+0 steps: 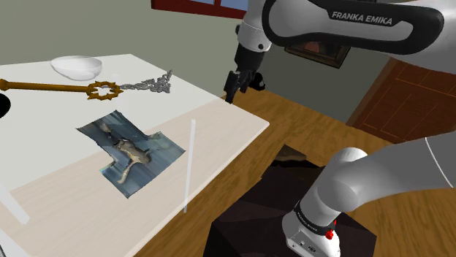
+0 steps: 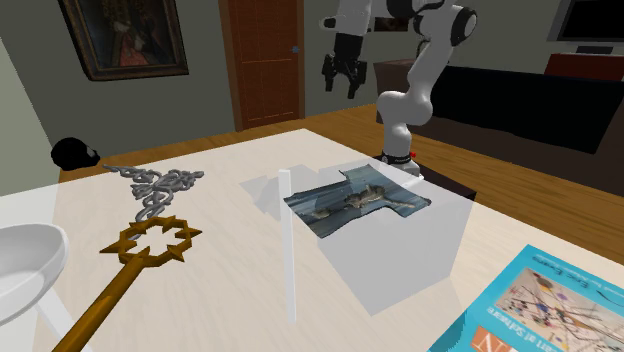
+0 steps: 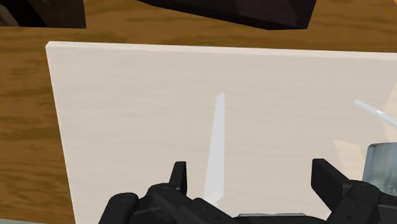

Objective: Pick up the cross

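Well apart from the brown cross (image 1: 55, 87) hangs the claw (image 1: 237, 86); released, holding nothing.

Gripper (image 1: 237, 82) hangs over the table (image 1: 219, 117) edge with fingers apart and open air all round it. A blue printed sheet lies mid-table, with a thin white table leg showing through the tabletop near it. A bare strip of tabletop separates the sheet from the cross (image 1: 51, 87). A silver chain ornament (image 1: 152, 84) touches the cross's ring end. A white bowl (image 1: 77, 67) sits just beside the shaft.
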Motion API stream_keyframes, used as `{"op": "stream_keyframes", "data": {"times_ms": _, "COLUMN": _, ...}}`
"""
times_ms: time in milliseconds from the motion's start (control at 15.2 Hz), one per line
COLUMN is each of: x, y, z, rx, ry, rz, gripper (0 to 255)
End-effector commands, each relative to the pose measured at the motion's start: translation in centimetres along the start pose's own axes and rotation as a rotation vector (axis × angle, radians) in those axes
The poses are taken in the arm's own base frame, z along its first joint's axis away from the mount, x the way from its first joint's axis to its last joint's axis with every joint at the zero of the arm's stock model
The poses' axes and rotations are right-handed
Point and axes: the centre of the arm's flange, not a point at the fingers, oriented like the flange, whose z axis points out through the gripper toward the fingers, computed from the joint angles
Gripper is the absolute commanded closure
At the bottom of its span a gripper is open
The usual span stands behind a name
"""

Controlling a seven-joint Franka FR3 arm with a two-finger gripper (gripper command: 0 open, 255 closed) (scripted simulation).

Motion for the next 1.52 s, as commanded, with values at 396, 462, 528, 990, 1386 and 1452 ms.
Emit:
{"op": "stream_keyframes", "data": {"times_ms": 396, "x": 6.3, "y": -10.7, "z": 1.8, "rx": -0.145, "ry": 0.008, "rz": -0.060, "gripper": 0}}
{"op": "stream_keyframes", "data": {"times_ms": 462, "x": 7.0, "y": -12.0, "z": 2.1, "rx": -0.163, "ry": 0.009, "rz": -0.067, "gripper": 0}}
{"op": "stream_keyframes", "data": {"times_ms": 528, "x": 7.8, "y": -13.3, "z": 2.5, "rx": -0.181, "ry": 0.010, "rz": -0.075, "gripper": 0}}
{"op": "stream_keyframes", "data": {"times_ms": 990, "x": 12.6, "y": -22.4, "z": 5.5, "rx": -0.309, "ry": 0.017, "rz": -0.127, "gripper": 0}}
{"op": "stream_keyframes", "data": {"times_ms": 1386, "x": 16.4, "y": -30.0, "z": 9.1, "rx": -0.418, "ry": 0.022, "rz": -0.172, "gripper": 0}}
{"op": "stream_keyframes", "data": {"times_ms": 1452, "x": 17.0, "y": -31.3, "z": 9.7, "rx": -0.436, "ry": 0.023, "rz": -0.179, "gripper": 0}}
